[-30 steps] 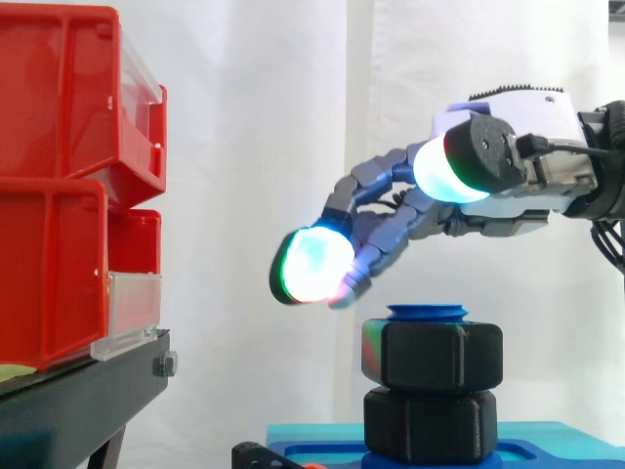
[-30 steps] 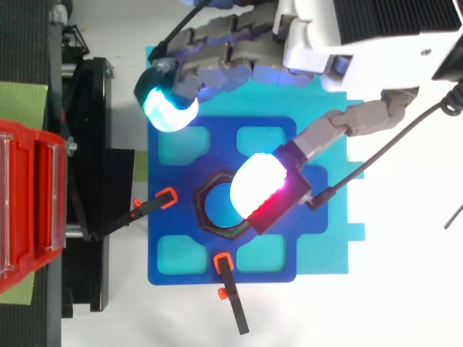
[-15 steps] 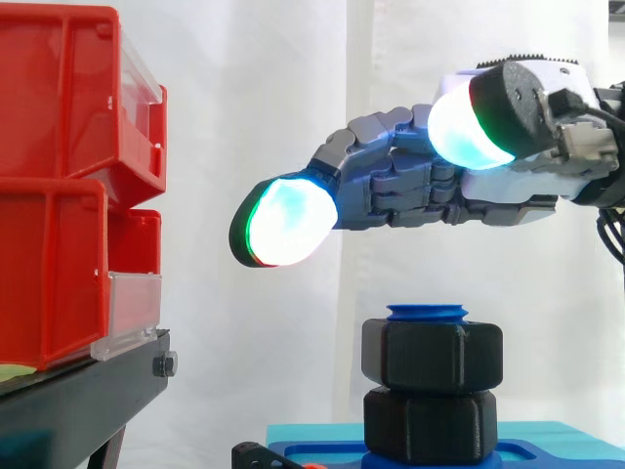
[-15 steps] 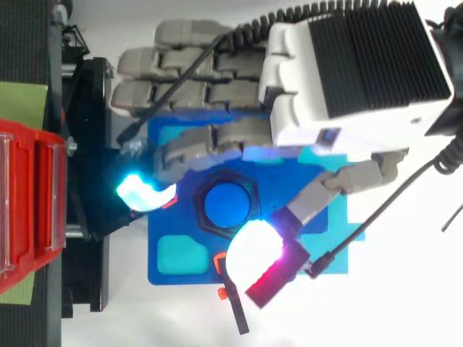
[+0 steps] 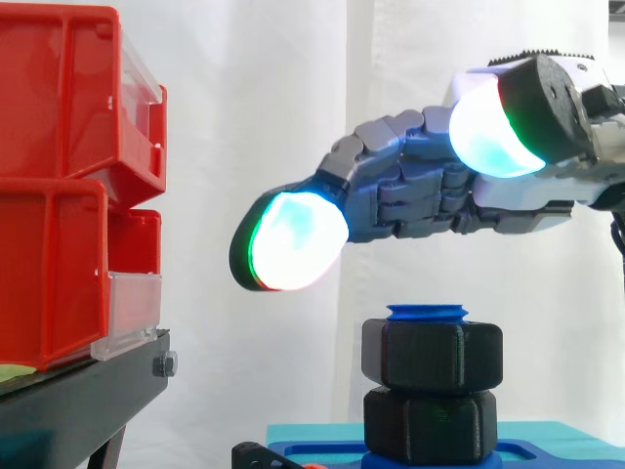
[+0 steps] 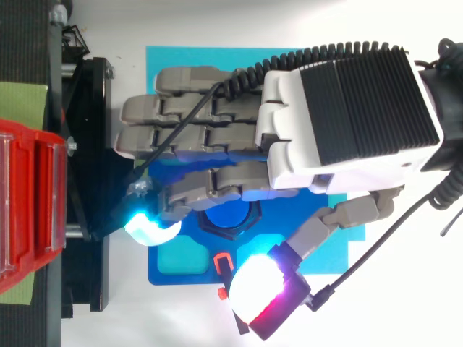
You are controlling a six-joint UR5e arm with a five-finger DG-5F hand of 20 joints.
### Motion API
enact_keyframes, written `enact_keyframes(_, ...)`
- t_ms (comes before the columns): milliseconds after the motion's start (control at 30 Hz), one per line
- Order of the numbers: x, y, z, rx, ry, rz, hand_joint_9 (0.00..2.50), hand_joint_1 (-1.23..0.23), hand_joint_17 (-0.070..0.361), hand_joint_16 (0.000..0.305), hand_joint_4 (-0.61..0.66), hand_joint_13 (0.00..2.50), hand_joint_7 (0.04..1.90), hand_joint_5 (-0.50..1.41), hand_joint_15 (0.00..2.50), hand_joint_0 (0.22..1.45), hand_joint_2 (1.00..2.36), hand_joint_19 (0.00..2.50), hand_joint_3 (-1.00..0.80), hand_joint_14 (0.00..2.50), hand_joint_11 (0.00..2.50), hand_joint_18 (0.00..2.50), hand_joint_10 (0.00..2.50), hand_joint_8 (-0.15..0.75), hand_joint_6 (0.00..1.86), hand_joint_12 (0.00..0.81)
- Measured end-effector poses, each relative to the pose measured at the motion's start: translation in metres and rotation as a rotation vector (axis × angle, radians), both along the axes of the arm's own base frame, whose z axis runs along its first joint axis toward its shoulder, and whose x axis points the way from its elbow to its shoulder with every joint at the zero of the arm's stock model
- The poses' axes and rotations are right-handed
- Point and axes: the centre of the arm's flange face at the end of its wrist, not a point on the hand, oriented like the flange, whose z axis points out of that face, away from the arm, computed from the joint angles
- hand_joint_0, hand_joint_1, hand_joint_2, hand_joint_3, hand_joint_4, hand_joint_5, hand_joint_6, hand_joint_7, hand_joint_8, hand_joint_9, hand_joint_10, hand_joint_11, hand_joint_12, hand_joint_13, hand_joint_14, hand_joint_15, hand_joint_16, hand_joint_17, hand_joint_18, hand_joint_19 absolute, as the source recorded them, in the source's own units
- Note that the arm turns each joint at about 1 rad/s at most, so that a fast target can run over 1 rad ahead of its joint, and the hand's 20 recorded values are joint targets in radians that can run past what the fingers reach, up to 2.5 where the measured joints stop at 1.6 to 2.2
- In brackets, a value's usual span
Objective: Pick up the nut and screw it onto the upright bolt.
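White curtain (image 5: 254, 117) is hanging behind the whole scene as we are looking across it. At the left, red bins (image 5: 59, 186) are sitting stacked on a black stand (image 5: 78, 391). We are seeing the hand (image 6: 340, 116) reaching in from the right and hovering above the work, clear of it, palm facing down. Its fingers (image 5: 293, 239) are stretching out nearly straight toward the bins and the thumb (image 6: 257, 289) is spreading off to one side, so it is holding nothing. Below it, a blue fixture plate (image 5: 547, 451) is lying on a cyan slab (image 6: 188, 58). The black nut (image 5: 433, 357) is sitting on the upright bolt (image 5: 427, 313), whose blue tip is showing just above it. The nut is resting directly on a second black hexagonal piece (image 5: 430, 425).
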Motion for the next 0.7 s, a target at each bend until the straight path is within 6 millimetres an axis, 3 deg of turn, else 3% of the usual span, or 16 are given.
enact_keyframes(233,-0.005,0.000,-0.015,0.001,0.017,0.002,0.11,-0.27,0.079,0.035,0.05,0.00,0.53,-0.23,0.00,0.44,1.00,0.00,-0.50,0.00,0.00,0.00,0.00,0.174,0.50,0.300)
enact_keyframes(700,-0.004,-0.004,-0.024,0.000,0.013,-0.007,0.15,-0.28,0.077,0.034,0.08,0.03,0.56,-0.22,0.00,0.45,1.00,0.00,-0.50,0.00,0.00,0.00,0.00,0.182,0.50,0.293)
